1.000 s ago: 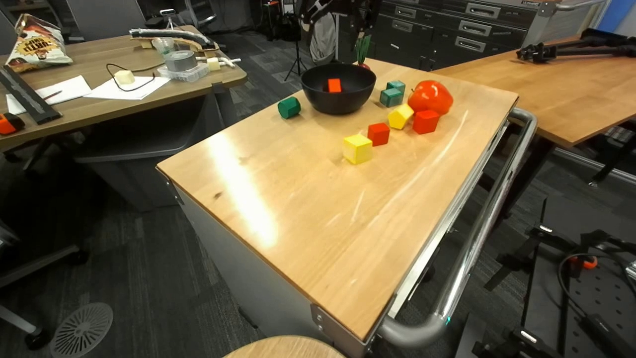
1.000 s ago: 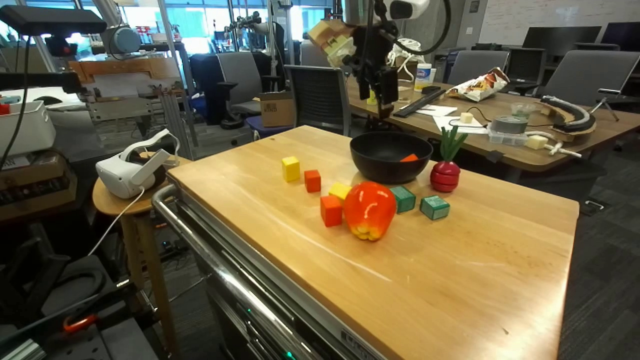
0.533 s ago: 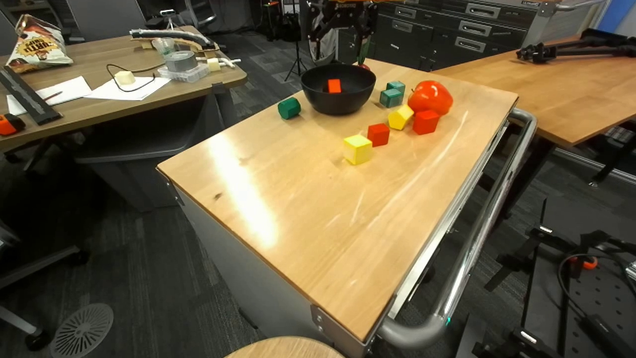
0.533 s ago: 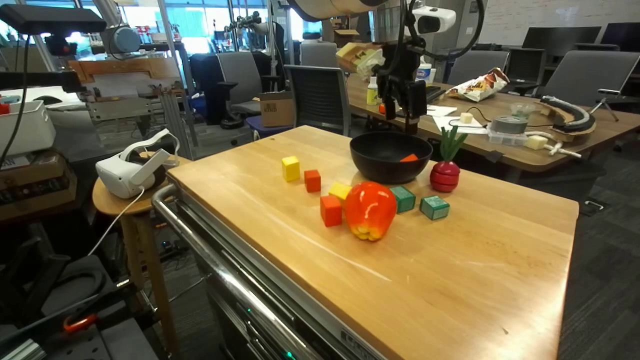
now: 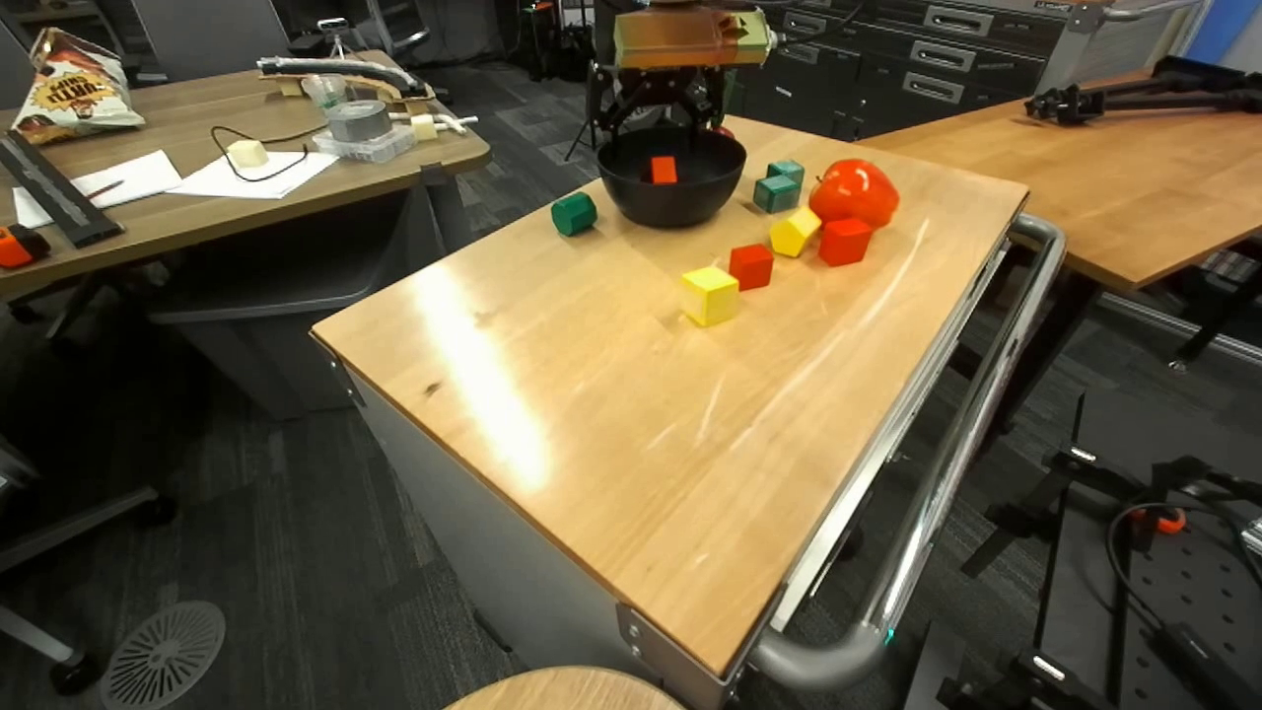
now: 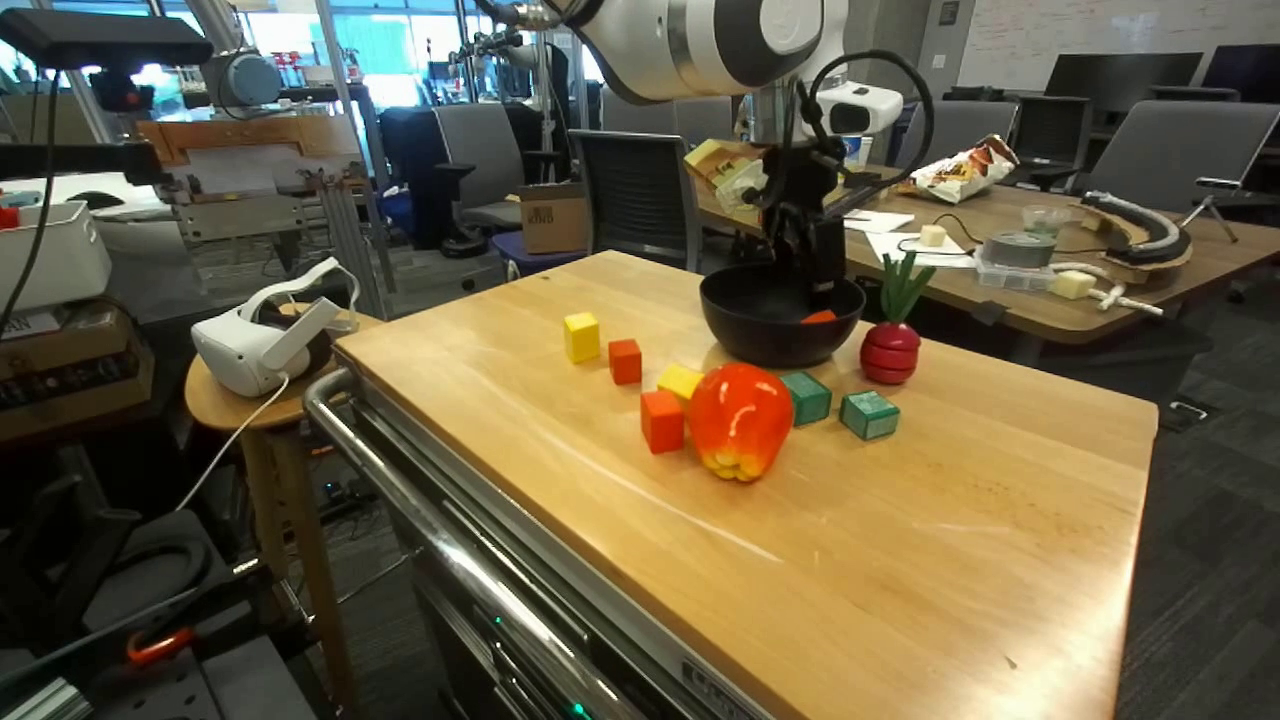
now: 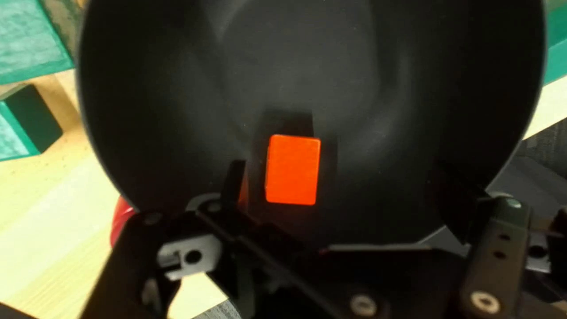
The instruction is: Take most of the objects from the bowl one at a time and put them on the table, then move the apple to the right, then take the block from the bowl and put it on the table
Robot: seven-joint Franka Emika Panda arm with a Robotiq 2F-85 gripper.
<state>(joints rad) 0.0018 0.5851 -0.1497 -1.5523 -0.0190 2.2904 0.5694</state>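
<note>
Within the last second, has lowered the black two-fingered gripper point(image 7: 343, 186) from clear of the round black bowl point(image 5: 651, 204) to down inside its rim. Keeps the fingers spread wide, with nothing held. Now faces a small flat-sided red block point(image 7: 293, 170) in the bowl, in the wrist view between the two fingers and nearer to one. Cannot tell the depth of the fingertips beside it, nor rule out contact.

Has disturbed nothing on the light wooden surface point(image 5: 592, 355). Past the finger nearer the block, just outside the bowl, shows a red toy radish with green leaves point(image 6: 889, 352), a green block point(image 6: 869, 415) and another green block point(image 6: 806, 398); farther from the gripper on that side, the shiny red-orange apple point(image 6: 741, 422), with a larger red block point(image 6: 663, 421) and a yellow five-sided block point(image 5: 795, 232) close by. Past the opposite finger, has a dark green six-sided block point(image 5: 574, 213); ahead of the gripper, beyond the bowl, a smaller red block point(image 5: 751, 266) beside a yellow block point(image 5: 709, 296).

Means, most likely, the emptying all but done and the final pick begun, with only that first red block in sight in the bowl. Cannot judge from its place whether to count the apple's move to the right as done. Probably calls next for centring on the block, easing lower and closing across the flat sides. Risks an off-centre squeeze or a bump against the bowl wall, with one finger so near the block.
</note>
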